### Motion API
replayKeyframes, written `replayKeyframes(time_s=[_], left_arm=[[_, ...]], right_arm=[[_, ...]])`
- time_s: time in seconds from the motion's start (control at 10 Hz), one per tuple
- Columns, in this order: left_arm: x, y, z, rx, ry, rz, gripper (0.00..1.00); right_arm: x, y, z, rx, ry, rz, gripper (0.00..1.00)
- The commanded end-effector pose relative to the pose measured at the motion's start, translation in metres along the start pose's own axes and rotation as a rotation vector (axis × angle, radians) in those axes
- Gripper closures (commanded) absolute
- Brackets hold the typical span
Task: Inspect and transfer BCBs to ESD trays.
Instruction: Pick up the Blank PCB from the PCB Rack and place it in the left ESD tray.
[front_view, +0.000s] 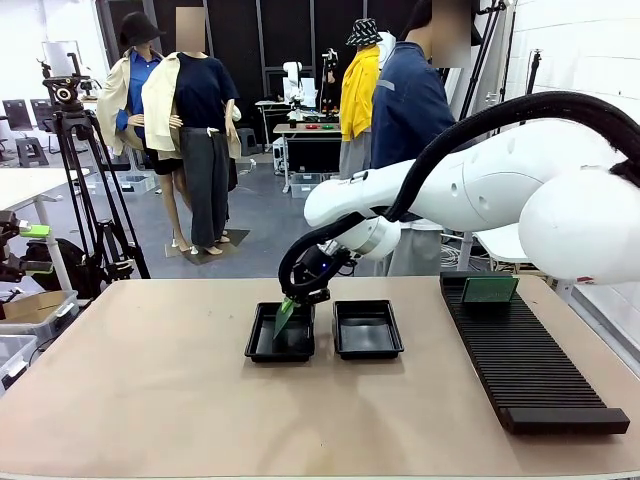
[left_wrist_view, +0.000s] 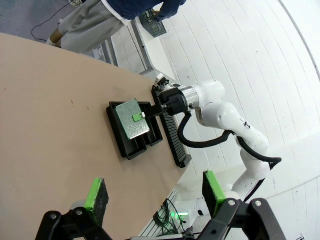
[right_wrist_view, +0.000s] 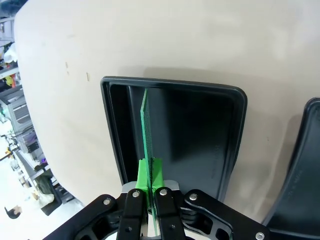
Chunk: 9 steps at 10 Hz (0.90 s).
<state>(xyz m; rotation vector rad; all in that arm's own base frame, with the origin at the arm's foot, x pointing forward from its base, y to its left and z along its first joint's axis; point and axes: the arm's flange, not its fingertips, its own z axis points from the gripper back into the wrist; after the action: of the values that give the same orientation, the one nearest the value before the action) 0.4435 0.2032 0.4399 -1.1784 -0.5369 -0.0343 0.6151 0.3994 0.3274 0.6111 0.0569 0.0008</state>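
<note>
The right gripper (right_wrist_view: 149, 172) is pinching one BCB (right_wrist_view: 146, 125) by its near edge, jaws clamped tight on it, holding it edge-up over the left ESD tray (right_wrist_view: 111, 130). The BCB's long axis is running straight out from the jaws beside one side wall, with the tray's bare floor lying to its other side. Its far edge is possibly touching down. The left gripper (left_wrist_view: 155, 192) is hanging wide open and empty, well apart.
</note>
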Motion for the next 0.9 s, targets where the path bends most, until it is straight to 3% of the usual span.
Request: replayKeyframes(time_s=[0.0,0.8], left_arm=[[0.0004,-0.002,0.0018,-0.001,-0.004,-0.003,0.0],[0.0004,-0.002,0.0018,-0.001,-0.004,-0.003,0.0]], right_arm=[[0.0032,0.0048,-0.005,-0.003,0.026,0.011,1.0],[0.0,0.0,0.0,0.0,0.0,0.0,1.0]])
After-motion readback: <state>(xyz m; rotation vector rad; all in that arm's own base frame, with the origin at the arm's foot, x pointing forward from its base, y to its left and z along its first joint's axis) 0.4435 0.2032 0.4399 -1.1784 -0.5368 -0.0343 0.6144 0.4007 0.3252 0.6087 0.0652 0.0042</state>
